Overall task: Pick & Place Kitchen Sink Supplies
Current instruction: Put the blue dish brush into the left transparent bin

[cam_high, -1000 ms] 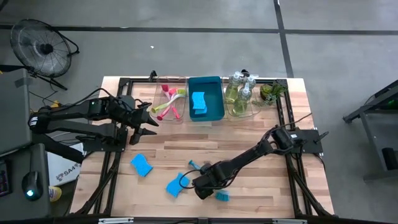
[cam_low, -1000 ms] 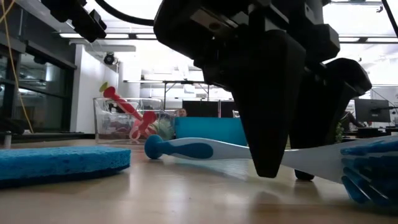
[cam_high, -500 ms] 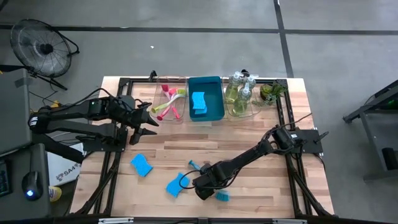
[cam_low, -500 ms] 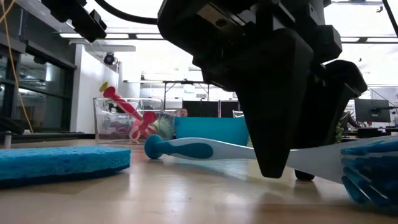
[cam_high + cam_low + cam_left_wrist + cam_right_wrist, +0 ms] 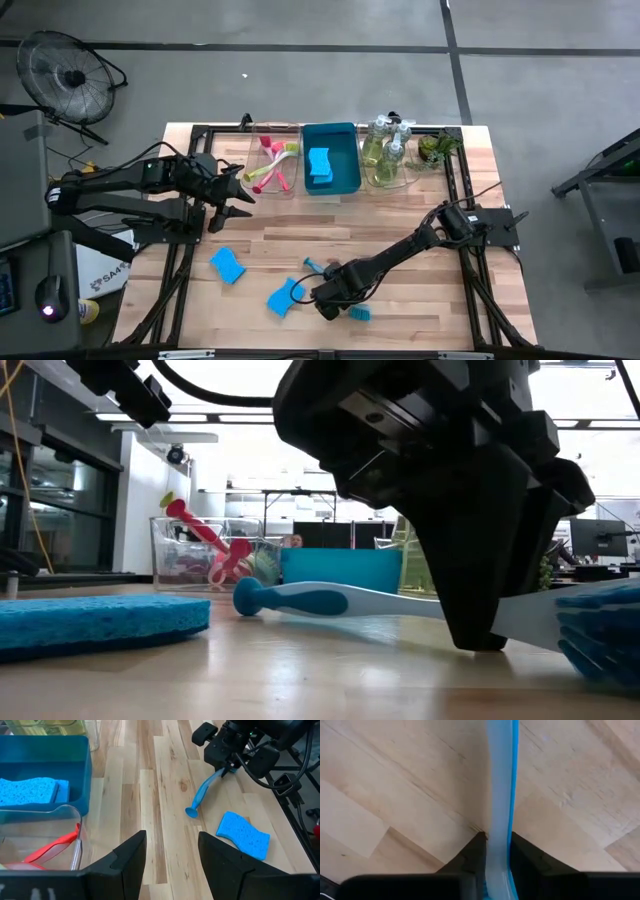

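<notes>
A blue-and-white long-handled dish brush (image 5: 318, 275) lies flat on the wooden table, near the front edge, its bristle head (image 5: 600, 635) toward the near right. My right gripper (image 5: 330, 298) stands over it, pointing down, shut on its handle. Two blue wavy sponges (image 5: 227, 265) (image 5: 283, 297) lie to the brush's left. My left gripper (image 5: 172, 860) hangs open and empty above the table's left side (image 5: 235, 195), near the tray of brushes. My right gripper pinches the brush's pale neck (image 5: 500, 827) between its two fingers (image 5: 472, 857), on the stretch of handle between the blue grip and the bristle head. The fingers come from above, pointing down, and lie across the handle. The brush lies on the table.
Along the far edge stand a clear tray (image 5: 272, 165) holding pink and green brushes, a blue bin (image 5: 345, 175) with a sponge inside, and a clear tray (image 5: 388, 165) of pump bottles. A small green plant (image 5: 437, 148) sits at the far right. Bare wood lies between.
My right gripper has shut its fingers onto the brush's handle, staying in place over it. The brush still lies on the table.
</notes>
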